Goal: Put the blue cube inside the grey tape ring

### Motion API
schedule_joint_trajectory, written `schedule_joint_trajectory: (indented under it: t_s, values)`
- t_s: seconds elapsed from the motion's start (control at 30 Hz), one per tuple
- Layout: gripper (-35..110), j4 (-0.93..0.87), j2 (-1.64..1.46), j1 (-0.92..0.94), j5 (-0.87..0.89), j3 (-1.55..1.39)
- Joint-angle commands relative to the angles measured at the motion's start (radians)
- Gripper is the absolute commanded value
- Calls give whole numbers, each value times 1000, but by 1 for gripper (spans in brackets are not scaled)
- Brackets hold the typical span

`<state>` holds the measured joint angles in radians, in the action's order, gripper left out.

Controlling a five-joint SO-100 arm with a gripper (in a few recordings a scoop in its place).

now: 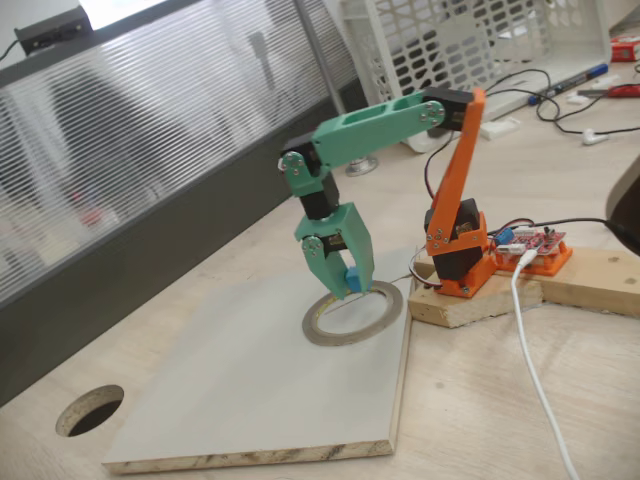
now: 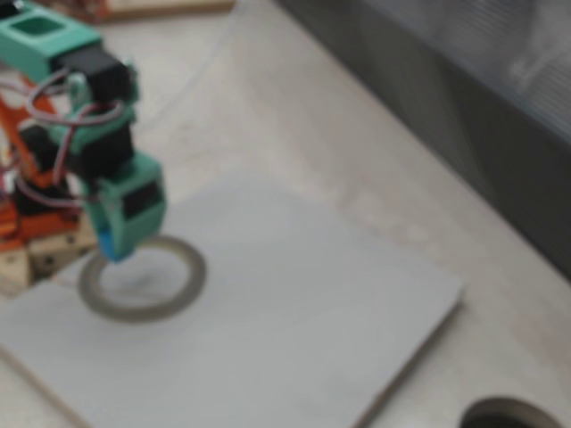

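Gripping the blue cube (image 1: 354,281), the gripper (image 1: 343,277) is hanging above the grey tape ring (image 1: 385,322) at frame centre; lowering and releasing inside are remaining.

Workshop or lab bench: wooden tabletop (image 1: 470,400), red circuit board (image 1: 535,243), loose cables (image 1: 530,330), white plastic crate (image 1: 470,40).

Soft even daylight, faint shadows on the pale board (image 1: 250,380); one fixed view sharp, the other blurred throughout, window glare top left.
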<state>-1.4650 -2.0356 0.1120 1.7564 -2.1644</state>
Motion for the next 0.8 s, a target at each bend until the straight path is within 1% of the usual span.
schedule_joint_trajectory:
  t_s: [0.0, 0.2, 0.6, 0.77]
  values:
    - [9, 106, -77, 5, 11, -77]
    - [9, 183, -91, 5, 9, -144]
    - [9, 187, -91, 2, 6, -144]
    - [9, 187, -91, -92, 6, -137]
